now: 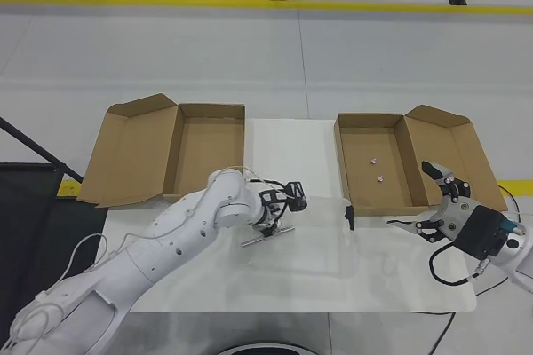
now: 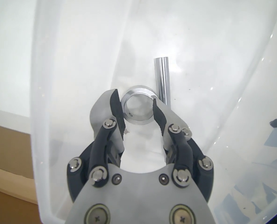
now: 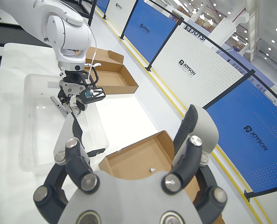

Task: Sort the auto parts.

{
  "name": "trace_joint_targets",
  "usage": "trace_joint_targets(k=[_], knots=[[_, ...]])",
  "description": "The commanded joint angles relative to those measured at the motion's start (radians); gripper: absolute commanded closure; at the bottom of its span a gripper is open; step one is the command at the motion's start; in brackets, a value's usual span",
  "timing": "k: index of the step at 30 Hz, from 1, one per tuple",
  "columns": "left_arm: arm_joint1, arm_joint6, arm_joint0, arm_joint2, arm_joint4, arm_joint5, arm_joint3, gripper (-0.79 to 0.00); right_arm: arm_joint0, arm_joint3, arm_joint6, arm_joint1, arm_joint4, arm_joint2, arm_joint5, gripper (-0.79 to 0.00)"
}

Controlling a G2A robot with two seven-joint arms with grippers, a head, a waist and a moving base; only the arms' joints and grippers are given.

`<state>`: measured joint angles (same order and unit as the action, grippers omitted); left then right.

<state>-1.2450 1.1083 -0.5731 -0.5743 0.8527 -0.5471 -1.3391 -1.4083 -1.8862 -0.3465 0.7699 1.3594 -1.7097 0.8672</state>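
- Two metal pieces lie on the floor of the clear bin (image 2: 42, 94), which sits on the near part of the tabletop (image 1: 284, 151): a metal ring (image 2: 138, 120) and a metal rod (image 2: 162, 80), just beside each other.
- The left hand (image 2: 134, 96) reaches down toward the bin floor and is part open above the metal ring, not gripping it. The ring is low at the bin floor, and the rod is beside one finger.
- The right hand (image 1: 419, 197) hangs released, its fingers spread wide with nothing between them, over the near edge of the right cardboard box (image 1: 373, 142).
- A small black part (image 1: 349, 216) lies between the bin and that box, by the box's near corner. Whether it is inside the bin I cannot tell.
- Farther back, the right cardboard box is open, with two small parts (image 1: 371, 161) apart on its floor.
- The left cardboard box (image 1: 209, 146) lies open at the far left of the tabletop, well apart from the right one.
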Motion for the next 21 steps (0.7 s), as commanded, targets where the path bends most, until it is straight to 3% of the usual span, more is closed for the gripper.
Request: trace_joint_targets(k=[1, 15, 21], knots=[[0.000, 0.013, -0.002, -0.002, -0.014, -0.008, -0.010, -0.388, 0.000, 0.000, 0.000, 0.000, 0.000, 0.000, 0.000, -0.785], [0.022, 0.013, -0.043, -0.058, 0.056, 0.047, -0.113, -0.416, 0.000, 0.000, 0.000, 0.000, 0.000, 0.000, 0.000, -0.785], [0.026, 0.007, -0.064, -0.067, 0.055, 0.038, -0.105, -0.434, 0.000, 0.000, 0.000, 0.000, 0.000, 0.000, 0.000, -0.785]])
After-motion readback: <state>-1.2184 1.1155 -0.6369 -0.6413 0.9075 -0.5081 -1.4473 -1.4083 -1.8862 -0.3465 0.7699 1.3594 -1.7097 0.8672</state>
